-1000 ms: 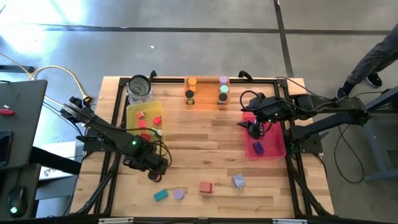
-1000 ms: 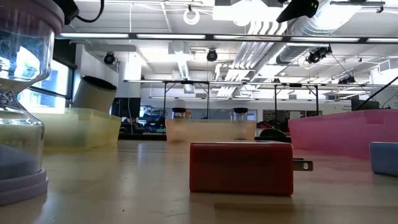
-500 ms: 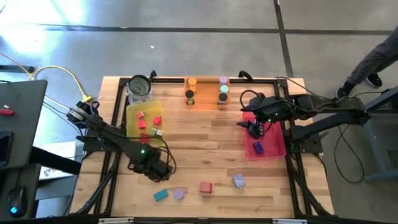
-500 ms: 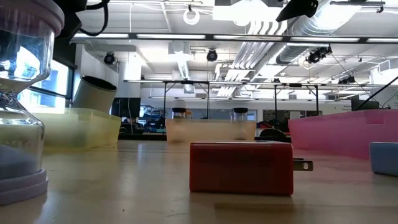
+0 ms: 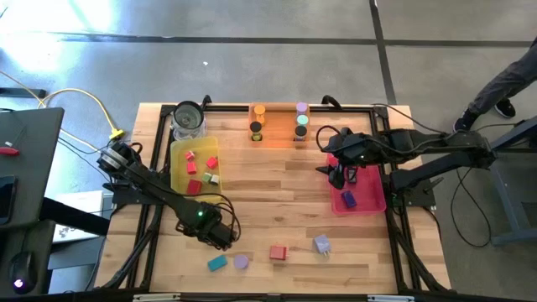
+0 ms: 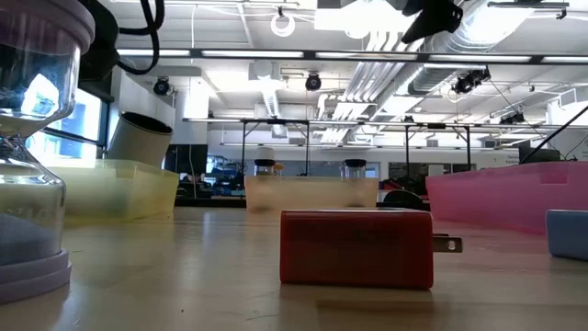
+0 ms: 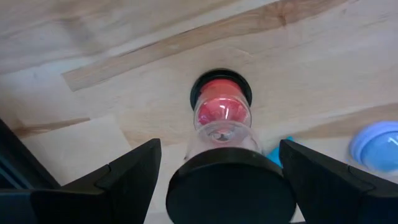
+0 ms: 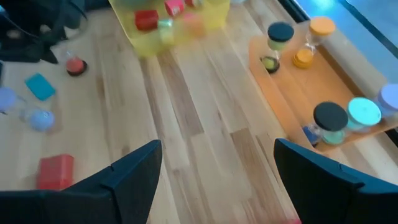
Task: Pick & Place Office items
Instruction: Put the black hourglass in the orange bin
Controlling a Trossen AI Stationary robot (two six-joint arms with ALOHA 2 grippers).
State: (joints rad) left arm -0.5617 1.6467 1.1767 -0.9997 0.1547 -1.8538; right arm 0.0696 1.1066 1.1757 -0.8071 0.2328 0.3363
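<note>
**A:** What does the work surface look like?

**B:** A pale wooden table (image 5: 277,201) inside a dark frame, standing on a grey concrete floor. A yellow tray (image 5: 195,164) sits toward the left holding small red and pale blocks, an orange tray (image 5: 279,126) at the far edge holds short capped cylinders, and a pink tray (image 5: 357,197) on the right holds a dark-blue block (image 5: 349,200). A grey open cup (image 5: 189,120) stands just behind the yellow tray.

**A:** Where are the loose office items?

**B:** Along the near edge: a teal block (image 5: 217,262), a lavender round piece (image 5: 242,262), a red block (image 5: 278,252) and a lavender block (image 5: 322,244).

**A:** And the arms?

**B:** The left gripper (image 7: 217,186) hangs near the teal block, fingers apart, over a small red-filled hourglass-like piece (image 7: 222,112) standing on the wood. The right gripper (image 5: 339,176) is at the pink tray's far end, fingers spread, holding nothing.

**A:** The room?

**B:** The low view shows a large hall with white ceiling pipes, strip lights and metal racks. In the high view a person's leg (image 5: 503,71) shows at the upper right.
</note>
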